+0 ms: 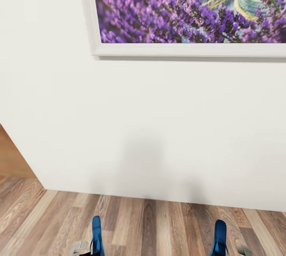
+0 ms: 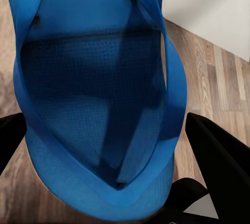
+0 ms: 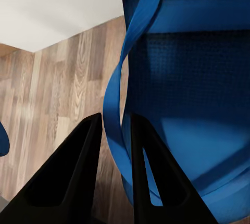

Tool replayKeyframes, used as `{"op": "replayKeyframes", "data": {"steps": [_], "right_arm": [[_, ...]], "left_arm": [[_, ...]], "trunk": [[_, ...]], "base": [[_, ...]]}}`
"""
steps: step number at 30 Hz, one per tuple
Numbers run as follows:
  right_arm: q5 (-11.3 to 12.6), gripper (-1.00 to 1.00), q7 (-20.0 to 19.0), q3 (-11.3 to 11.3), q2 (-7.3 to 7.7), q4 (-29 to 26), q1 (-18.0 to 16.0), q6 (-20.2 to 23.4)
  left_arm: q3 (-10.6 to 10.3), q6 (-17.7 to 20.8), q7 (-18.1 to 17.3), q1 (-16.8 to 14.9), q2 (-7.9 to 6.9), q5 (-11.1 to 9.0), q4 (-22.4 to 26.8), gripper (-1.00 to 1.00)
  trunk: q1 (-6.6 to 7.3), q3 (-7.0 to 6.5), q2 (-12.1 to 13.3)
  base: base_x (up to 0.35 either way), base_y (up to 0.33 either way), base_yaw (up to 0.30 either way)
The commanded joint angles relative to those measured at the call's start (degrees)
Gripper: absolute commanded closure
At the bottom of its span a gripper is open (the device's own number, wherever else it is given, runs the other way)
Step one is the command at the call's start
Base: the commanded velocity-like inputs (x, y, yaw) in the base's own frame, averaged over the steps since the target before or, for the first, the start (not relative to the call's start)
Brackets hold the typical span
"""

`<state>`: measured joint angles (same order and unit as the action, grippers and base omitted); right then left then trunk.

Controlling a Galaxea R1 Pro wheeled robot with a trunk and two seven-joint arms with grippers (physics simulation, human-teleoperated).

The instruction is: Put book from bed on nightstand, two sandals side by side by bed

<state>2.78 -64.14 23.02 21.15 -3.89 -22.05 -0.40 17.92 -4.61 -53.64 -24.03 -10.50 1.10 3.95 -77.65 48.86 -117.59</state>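
Two bright blue sandals are held up off the wood floor in front of a white wall. The left sandal [image 1: 96,234] [image 2: 99,94] hangs on edge between the two black fingers [image 2: 216,153] of my left gripper [image 2: 107,122], which is shut on its sides. The right sandal [image 1: 219,237] [image 3: 192,78] hangs from its thin blue strap [image 3: 117,96], pinched between the fingers [image 3: 78,177] of my right gripper [image 3: 115,120]. The book, the bed and the nightstand are out of view.
A white wall [image 1: 143,129] stands close ahead, with a white-framed lavender picture [image 1: 186,6] high on it. Wood-plank floor [image 1: 159,224] runs along its base. At the left the wall ends at a corner, with a brown surface [image 1: 10,156] beyond.
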Motion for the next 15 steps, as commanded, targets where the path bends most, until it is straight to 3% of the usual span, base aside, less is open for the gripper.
{"op": "replayKeyframes", "data": {"steps": [1,15], "right_arm": [[0.37,1.0,-0.28,-0.08,0.03,0.02,-0.02,0.05],[0.35,1.0,-0.28,-0.08,0.03,0.02,-0.02,0.05]], "left_arm": [[0.01,-0.49,-0.05,-0.06,0.0,0.13,-0.08,1.0],[0.01,-0.49,-0.06,-0.06,0.01,0.13,-0.12,1.0]], "trunk": [[0.01,0.05,-0.02],[0.01,0.05,-0.02]], "base": [[0.0,0.0,0.288],[0.0,0.0,0.288]]}}
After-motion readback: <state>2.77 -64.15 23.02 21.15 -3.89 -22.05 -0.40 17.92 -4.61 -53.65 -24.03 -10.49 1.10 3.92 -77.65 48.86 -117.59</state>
